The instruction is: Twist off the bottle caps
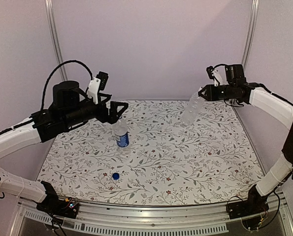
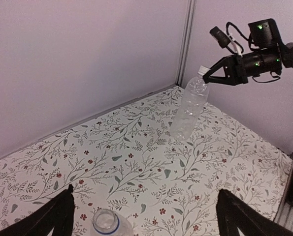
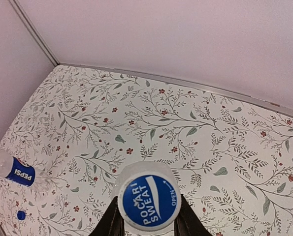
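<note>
Table (image 1: 195, 167): a floral-patterned cloth covered the whole work surface, with pale walls close around the far side and both ends.

Left gripper (image 1: 115, 112): it hung just above the open neck of the labelled bottle with its jaws spread wide, holding nothing. From where I stood, its part with that bottle looked finished, and it was free to go and help elsewhere.

Right gripper (image 1: 203, 93): it was up near the far right corner, clamped tight on the white-and-blue cap. One finger pressed each side of the cap, the hold you would want for twisting it.

Labelled bottle (image 1: 120, 133): it stood upright left of centre, blue band facing the front, its mouth open and no cap on it.

Plain bottle (image 1: 191, 111): clear and unlabelled, it leaned with its top towards the right gripper, held only by its cap. I could not tell whether its base rested on the cloth or hung just clear. Nothing gripped its body, so I judged a twist might simply spin the whole bottle unless the other arm came across to hold it.

White-and-blue cap (image 3: 148, 204): it was seated on the plain bottle's neck, pinched between the right fingers (image 3: 111, 223) and not yet off.

Blue cap (image 1: 115, 175): it lay loose on the cloth near the front edge, in front of the labelled bottle and well apart from it. I took it for that bottle's cap, so about half the job looked done.
</note>
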Robot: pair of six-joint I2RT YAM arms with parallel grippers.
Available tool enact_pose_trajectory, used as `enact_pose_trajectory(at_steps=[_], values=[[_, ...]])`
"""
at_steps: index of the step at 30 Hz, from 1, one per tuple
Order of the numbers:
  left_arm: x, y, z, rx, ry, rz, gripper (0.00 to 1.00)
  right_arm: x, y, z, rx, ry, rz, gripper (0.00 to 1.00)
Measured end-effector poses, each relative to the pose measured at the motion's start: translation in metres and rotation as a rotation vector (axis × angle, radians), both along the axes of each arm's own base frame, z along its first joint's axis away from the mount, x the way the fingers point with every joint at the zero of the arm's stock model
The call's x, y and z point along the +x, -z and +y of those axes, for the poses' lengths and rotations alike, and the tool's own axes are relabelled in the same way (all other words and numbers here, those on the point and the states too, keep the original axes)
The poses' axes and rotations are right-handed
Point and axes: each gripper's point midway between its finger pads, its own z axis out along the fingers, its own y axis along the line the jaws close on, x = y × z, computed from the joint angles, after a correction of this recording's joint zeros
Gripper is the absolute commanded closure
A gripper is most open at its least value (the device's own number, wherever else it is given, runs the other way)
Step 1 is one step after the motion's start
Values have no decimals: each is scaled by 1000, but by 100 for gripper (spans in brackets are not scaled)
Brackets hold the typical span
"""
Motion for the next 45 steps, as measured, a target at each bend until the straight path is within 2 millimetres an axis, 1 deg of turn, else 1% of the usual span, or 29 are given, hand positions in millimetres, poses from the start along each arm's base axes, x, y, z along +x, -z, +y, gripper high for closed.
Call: enact_pose_trajectory(at_steps=[2, 5, 8, 11, 13, 17, 21, 26, 30, 33, 39, 42, 45], values=[[-1, -7, -13, 7, 27, -17, 0, -14, -17, 10, 41, -52, -23, 85], [-9, -12, -35, 21, 76, -28, 0, -36, -46, 30, 103, -144, -66, 86], [-12, -15, -55, 40, 111, -44, 0, -63, -72, 55, 164, -253, -103, 86], [-17, -15, -75, 67, 153, -59, 0, -88, -91, 80, 219, -356, -126, 87], [-19, -12, -85, 85, 173, -64, 0, -101, -97, 92, 246, -414, -128, 87], [-17, -6, -103, 132, 206, -82, 0, -126, -102, 116, 290, -533, -110, 88], [-14, 7, -116, 171, 245, -80, 0, -144, -105, 129, 318, -611, -93, 89], [-15, 23, -134, 188, 312, -53, 0, -158, -110, 138, 346, -675, -83, 90], [-21, 35, -144, 191, 374, -25, 1, -165, -114, 143, 365, -708, -81, 90], [-24, 38, -147, 186, 400, -14, 5, -168, -115, 146, 374, -723, -81, 91], [-27, 36, -151, 160, 419, -1, 17, -170, -116, 147, 379, -735, -87, 92], [-27, 34, -152, 147, 418, -5, 20, -171, -113, 148, 379, -738, -81, 92], [-27, 32, -152, 141, 419, -11, 22, -171, -108, 148, 378, -738, -71, 93]])
